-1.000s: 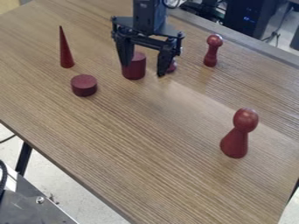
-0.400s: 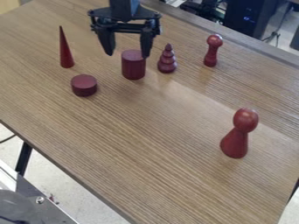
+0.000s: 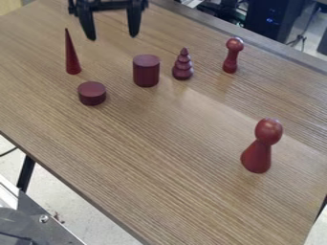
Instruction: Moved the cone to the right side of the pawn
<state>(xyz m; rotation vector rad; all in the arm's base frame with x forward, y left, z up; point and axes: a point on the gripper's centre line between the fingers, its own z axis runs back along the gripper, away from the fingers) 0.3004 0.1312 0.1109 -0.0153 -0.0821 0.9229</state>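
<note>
Near the pincer [image 3: 113, 37], upright cone [image 3: 72, 58]

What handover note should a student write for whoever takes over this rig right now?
Gripping: the black two-finger pincer is open and empty, over the far left of the brown wood-grain table.
Pieces: the slim, dark red, wooden-looking cone stands upright at the left. Two red, wooden-looking, round-headed pawns stand upright: a large one near right, a small one far right.
Done: not the placing; the cone is left of both pawns in this view.
Left: confirm which pawn is meant, then probably grasp the cone and set it on that pawn's right.
</note>
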